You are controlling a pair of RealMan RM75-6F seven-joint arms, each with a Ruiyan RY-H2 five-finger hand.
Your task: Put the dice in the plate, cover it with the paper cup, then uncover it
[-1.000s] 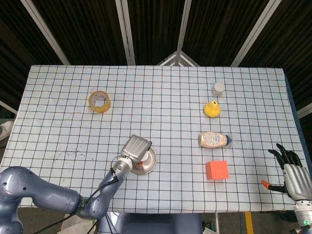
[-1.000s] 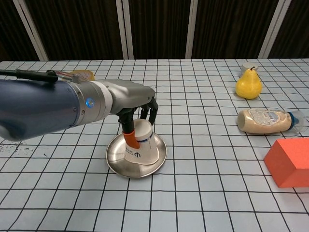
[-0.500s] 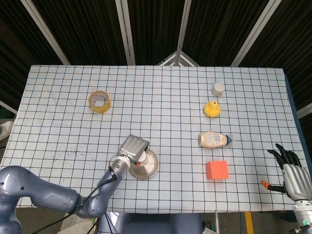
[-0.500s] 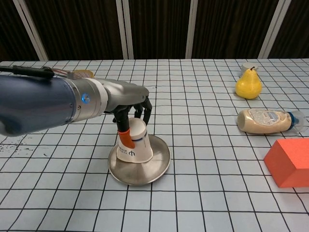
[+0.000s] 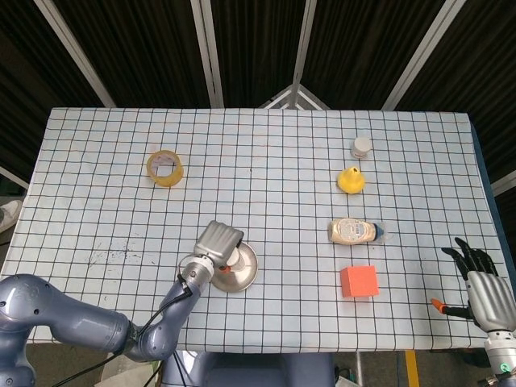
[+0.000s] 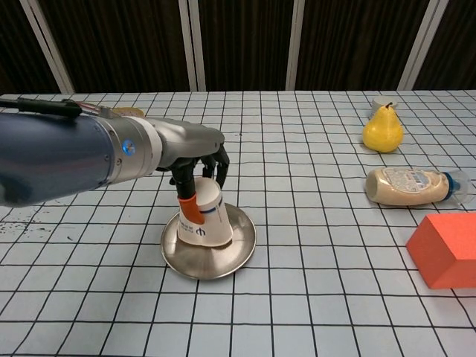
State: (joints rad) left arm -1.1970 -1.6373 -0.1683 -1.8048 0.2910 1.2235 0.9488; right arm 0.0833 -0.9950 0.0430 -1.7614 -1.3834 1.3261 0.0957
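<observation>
A white paper cup (image 6: 203, 220) stands mouth down and tilted on the steel plate (image 6: 233, 254), toward the plate's left side. My left hand (image 6: 195, 158) grips the cup from above, its fingers wrapped round the upper part and an orange-tipped one lying on the cup's side. From the head view the left hand (image 5: 218, 241) covers the cup, and much of the plate shows. No dice shows in either view. My right hand (image 5: 481, 289) hovers at the table's front right corner, fingers spread and holding nothing.
An orange block (image 5: 359, 280) and a lying sauce bottle (image 5: 352, 231) are right of the plate. Farther back are a yellow pear (image 5: 350, 180) and a small white jar (image 5: 361, 146). A tape roll (image 5: 164, 167) sits at the back left.
My left hand has drifted slightly left with the cup, which stays tilted on the plate. The plate has shifted a little on the table. The right hand has not moved.
</observation>
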